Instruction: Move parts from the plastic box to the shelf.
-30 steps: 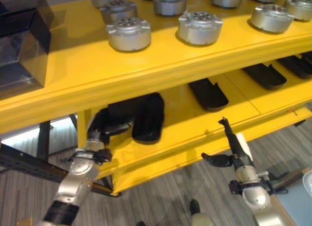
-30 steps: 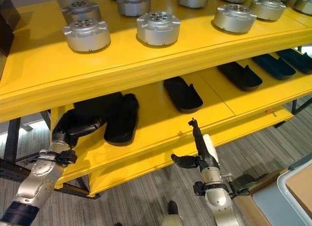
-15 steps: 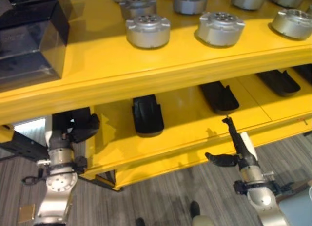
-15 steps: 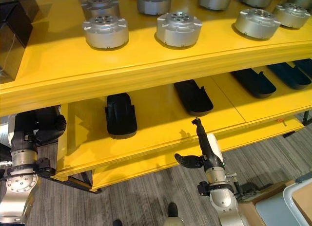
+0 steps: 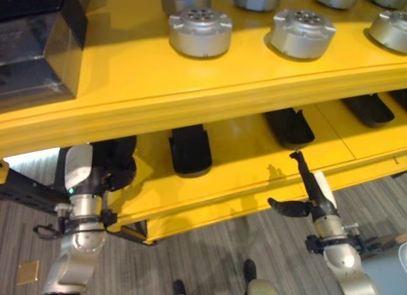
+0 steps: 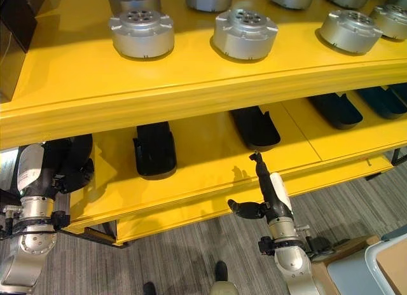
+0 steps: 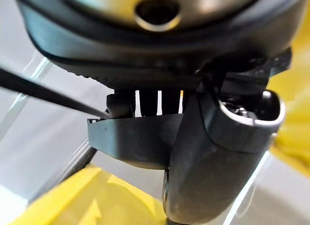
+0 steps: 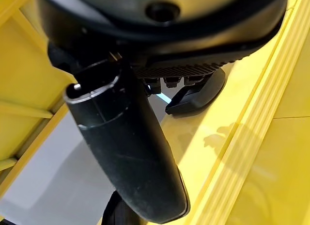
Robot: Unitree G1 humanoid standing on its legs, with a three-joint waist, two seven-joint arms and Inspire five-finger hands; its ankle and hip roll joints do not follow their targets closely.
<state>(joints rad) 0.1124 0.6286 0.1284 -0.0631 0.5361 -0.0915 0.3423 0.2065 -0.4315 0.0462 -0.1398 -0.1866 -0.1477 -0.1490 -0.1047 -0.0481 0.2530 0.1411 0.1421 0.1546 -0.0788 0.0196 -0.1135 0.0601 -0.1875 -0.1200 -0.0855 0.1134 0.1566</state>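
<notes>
Silver parts (image 6: 142,32), black trays (image 6: 154,149), uncounted.

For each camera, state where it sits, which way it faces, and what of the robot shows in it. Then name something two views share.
Left eye view: on the head, looking down at the yellow shelf; both arms, left hand, right hand.
Right eye view: same head, slightly aside, same scene.
Left wrist view: on the left wrist, along its hand toward the shelf's yellow edge.
Right wrist view: on the right wrist, along its hand toward a black part.
Shared: both eye views show the silver parts.
</notes>
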